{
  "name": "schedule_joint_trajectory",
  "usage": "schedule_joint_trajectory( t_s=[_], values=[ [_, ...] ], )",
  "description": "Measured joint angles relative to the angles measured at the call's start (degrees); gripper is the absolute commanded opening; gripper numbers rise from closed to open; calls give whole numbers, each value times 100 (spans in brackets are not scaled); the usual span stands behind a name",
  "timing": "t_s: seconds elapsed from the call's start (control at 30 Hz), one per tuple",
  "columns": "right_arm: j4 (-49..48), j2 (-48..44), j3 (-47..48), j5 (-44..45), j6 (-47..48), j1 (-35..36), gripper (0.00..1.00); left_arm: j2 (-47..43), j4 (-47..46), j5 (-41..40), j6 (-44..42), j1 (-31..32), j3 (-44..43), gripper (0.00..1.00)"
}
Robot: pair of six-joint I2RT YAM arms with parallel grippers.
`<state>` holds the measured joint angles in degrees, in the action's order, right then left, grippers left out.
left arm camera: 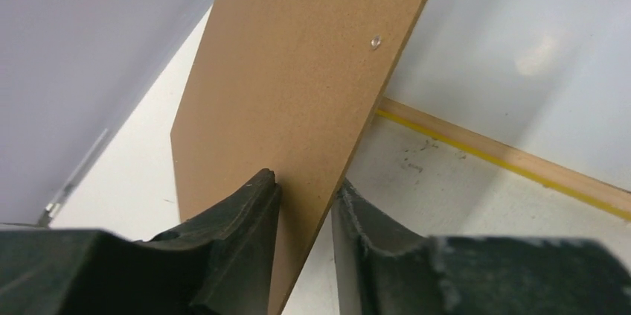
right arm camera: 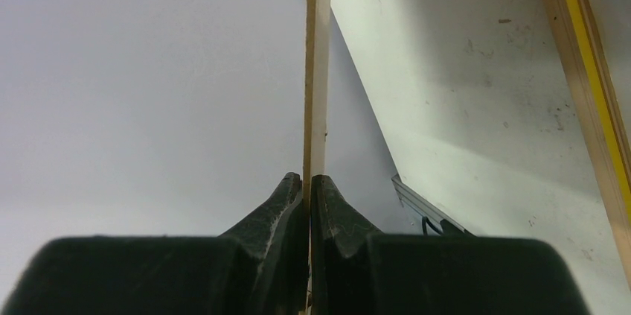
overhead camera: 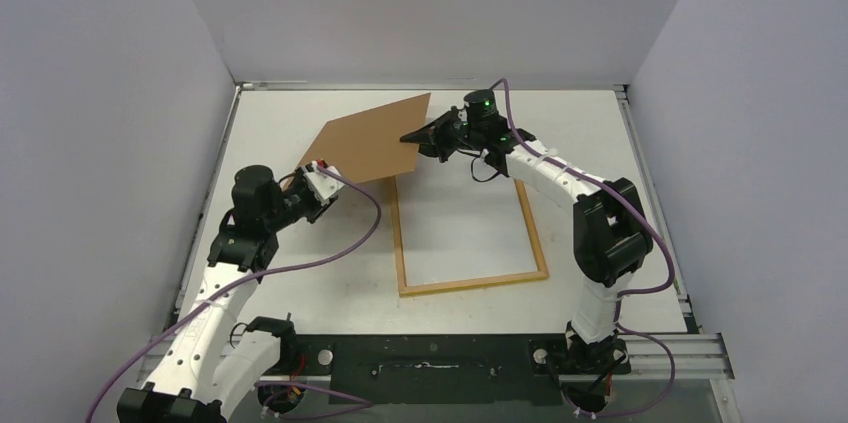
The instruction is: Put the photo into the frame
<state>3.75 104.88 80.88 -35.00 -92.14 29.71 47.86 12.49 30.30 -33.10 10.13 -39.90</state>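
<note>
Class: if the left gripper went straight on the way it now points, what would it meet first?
The brown backing board: its edge lies between the jaws of the left gripper, with little room left, as far as depth shows.

The brown board (overhead camera: 372,138) hangs tilted above the table (overhead camera: 600,143), plain face to the camera (nothing printed on it). The right gripper (overhead camera: 412,136) pinches its right edge, and the left gripper (overhead camera: 318,173) sits at the near-left corner. Just beside it, the frame (overhead camera: 473,282) lies flat, wood side up.
</note>
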Motion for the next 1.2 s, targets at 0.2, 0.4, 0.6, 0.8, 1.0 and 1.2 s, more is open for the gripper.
schedule_joint_trajectory(
  t_s=[0.2, 0.4, 0.6, 0.8, 1.0, 1.2],
  values=[
    [0, 0, 0, 13, -87, 2, 0, 111, 120, -11, -560, 0, -186, 29],
    [4, 0, 0, 28, -247, 68, 0, 310, 424, -131, -1252, 44, -391, 29],
    [87, 0, 0, 52, -376, 125, 0, 354, 461, -365, -1869, 70, -433, 0],
    [96, 0, 74, 57, -584, 101, 20, 551, 584, -520, -2240, 114, -807, 0],
    [-546, 0, 92, -92, -787, 142, 67, 662, 562, -632, -2057, 144, -901, 0],
    [-1449, 0, 155, -179, -929, 151, 86, 734, 461, -874, -1622, 153, -957, 0]
  ],
)
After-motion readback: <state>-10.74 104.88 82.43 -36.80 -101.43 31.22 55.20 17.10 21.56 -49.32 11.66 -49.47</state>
